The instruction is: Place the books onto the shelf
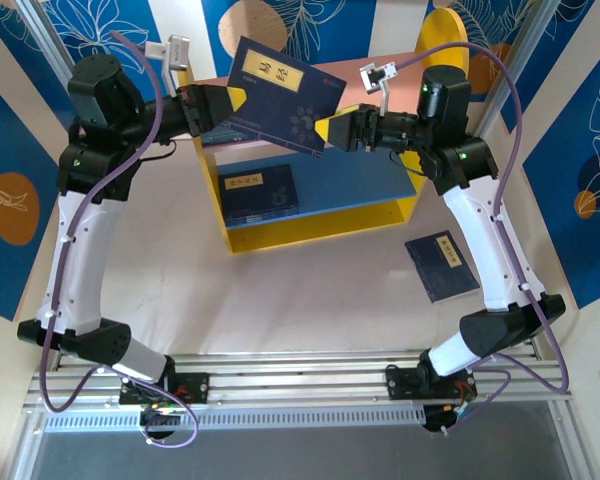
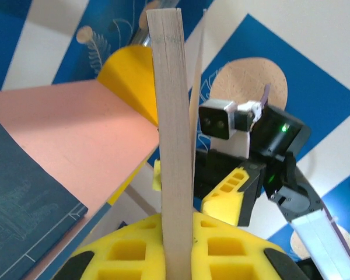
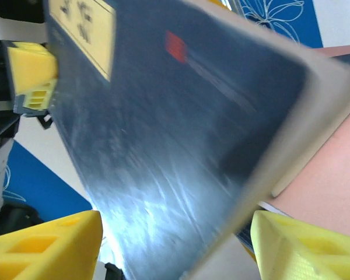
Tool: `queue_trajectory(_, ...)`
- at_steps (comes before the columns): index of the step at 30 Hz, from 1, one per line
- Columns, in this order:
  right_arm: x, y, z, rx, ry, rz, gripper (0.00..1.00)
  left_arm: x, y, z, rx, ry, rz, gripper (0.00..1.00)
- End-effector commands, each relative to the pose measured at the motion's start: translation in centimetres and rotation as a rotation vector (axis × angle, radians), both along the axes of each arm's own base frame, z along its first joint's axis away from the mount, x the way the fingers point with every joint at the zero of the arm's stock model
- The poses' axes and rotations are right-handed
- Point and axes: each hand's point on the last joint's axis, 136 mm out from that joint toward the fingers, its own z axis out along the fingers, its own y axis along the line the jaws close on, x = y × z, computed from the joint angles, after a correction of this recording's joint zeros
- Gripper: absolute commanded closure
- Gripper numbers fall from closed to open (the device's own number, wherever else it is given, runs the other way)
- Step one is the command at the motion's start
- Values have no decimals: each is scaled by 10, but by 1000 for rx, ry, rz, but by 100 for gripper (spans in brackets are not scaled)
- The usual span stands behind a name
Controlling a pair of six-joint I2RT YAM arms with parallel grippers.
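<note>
A dark navy book with a yellow-tan label hangs tilted over the pink upper board of the shelf. My left gripper is shut on its left edge. In the left wrist view the yellow pads clamp the book's pale page edge. My right gripper stands open at the book's right corner. Its fingers sit apart on either side of the cover, not touching it. A second book lies on the blue lower board. A third book lies on the table to the right.
Another dark book appears to lie flat on the pink board beneath the held one. The shelf's yellow round-topped side panel rises behind my right arm. Blue and white patterned walls close in the table on the left, back and right.
</note>
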Motion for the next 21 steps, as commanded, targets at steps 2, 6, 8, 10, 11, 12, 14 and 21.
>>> queue_trajectory(2, 0, -3, 13, 53, 5, -44, 29, -14, 21, 43, -105, -133, 90, 100)
queue_trajectory(6, 1, 1, 16, 89, 18, -27, 30, -14, 27, 50, -167, -148, 122, 100)
queue_trajectory(8, 1, 5, 19, 102, 19, -14, 31, -13, 27, 51, -182, -150, 124, 100)
queue_trajectory(10, 1, 9, 22, 114, 20, -3, 32, -10, 27, 52, -199, -151, 123, 100)
queue_trajectory(11, 2, 10, 23, 120, 23, -1, 33, -10, 27, 53, -208, -157, 123, 100)
queue_trajectory(12, 1, 13, 25, 129, 22, 8, 34, -8, 28, 53, -216, -157, 127, 100)
queue_trajectory(14, 2, 17, 28, 146, 26, 22, 35, -7, 28, 53, -235, -164, 130, 100)
queue_trajectory(21, 4, 27, 35, 189, 31, 50, 53, -2, 33, 51, -268, -186, 163, 100)
